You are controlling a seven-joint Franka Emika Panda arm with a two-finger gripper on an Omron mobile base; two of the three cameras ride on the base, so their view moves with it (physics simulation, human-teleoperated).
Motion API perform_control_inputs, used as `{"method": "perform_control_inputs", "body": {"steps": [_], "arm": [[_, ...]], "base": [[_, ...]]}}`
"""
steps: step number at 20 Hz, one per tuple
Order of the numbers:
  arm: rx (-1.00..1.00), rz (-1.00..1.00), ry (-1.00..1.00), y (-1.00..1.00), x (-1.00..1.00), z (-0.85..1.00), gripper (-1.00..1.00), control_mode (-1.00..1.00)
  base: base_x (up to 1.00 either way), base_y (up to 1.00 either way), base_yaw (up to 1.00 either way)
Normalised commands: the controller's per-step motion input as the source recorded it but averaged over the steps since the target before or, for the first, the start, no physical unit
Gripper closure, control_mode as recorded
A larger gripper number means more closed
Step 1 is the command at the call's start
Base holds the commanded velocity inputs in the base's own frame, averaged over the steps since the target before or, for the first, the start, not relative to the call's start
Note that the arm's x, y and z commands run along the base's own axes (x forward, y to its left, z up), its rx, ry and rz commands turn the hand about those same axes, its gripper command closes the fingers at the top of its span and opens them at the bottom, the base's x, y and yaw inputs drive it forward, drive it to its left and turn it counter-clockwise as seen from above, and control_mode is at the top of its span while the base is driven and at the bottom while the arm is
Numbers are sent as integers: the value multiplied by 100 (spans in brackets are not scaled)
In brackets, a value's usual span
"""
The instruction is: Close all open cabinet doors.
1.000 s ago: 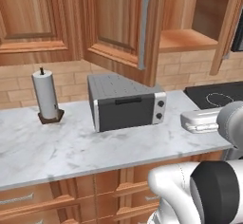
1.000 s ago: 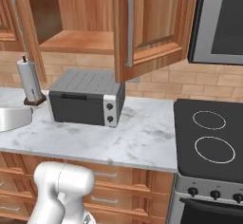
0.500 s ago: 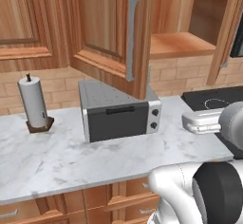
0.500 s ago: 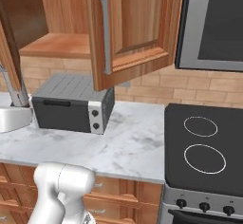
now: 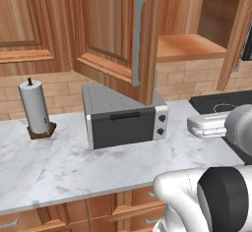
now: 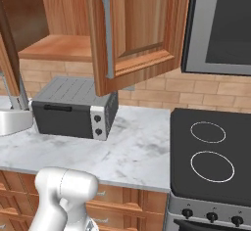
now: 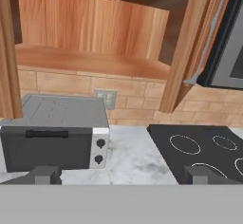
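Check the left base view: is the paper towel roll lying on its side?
No, the paper towel roll stands upright on its dark holder on the counter, left of the toaster oven.

I see all three views evenly and brightly lit, with flat rendered light and no clear source. The white veined marble counter [image 5: 59,167] takes only a faint soft shadow beside the dark grey boxy toaster oven [image 5: 123,115]. The open reddish-brown wooden cabinet shelf [image 7: 95,59] is darker toward its back. I find no glare, no blur, and straight lines stay straight at the edges.
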Motion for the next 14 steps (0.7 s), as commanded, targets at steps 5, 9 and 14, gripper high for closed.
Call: {"method": "perform_control_inputs", "body": {"steps": [5, 9, 14], "arm": [[0, 0, -4, -8, -17, -5, -100, -100], [0, 0, -23, -19, -62, 0, -100, -100], [0, 3, -22, -46, -22, 0, -100, -100]], "base": [[0, 0, 0], [0, 0, 0], [0, 0, 0]]}}
